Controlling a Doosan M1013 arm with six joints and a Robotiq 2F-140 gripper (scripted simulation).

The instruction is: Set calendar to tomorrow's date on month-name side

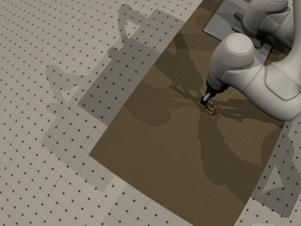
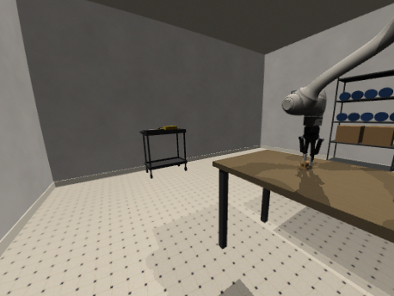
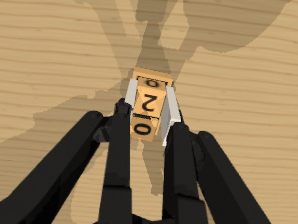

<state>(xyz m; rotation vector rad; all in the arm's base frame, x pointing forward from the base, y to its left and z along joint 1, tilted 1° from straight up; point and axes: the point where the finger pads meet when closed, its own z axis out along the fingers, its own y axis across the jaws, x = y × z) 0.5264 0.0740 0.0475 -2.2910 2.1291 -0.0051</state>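
In the wrist view my gripper (image 3: 149, 94) is shut on a wooden date cube (image 3: 148, 109), with its white pads on the cube's two sides. The cube's face toward the camera reads 2, and the face below it reads 0. Right behind it is another wooden piece (image 3: 155, 78) with part of a dark digit; I cannot tell whether it is the tray or the second cube. In the top view the gripper (image 1: 206, 99) points down at the small wooden calendar (image 1: 211, 106) on the table. In the exterior view the gripper (image 2: 308, 155) stands over the calendar (image 2: 304, 168).
A grey mat (image 1: 230, 24) lies at the table's far end under the arm's base. Off the table stand a black cart (image 2: 164, 146) by the back wall and a shelf (image 2: 366, 116) with blue bowls and boxes behind the arm.
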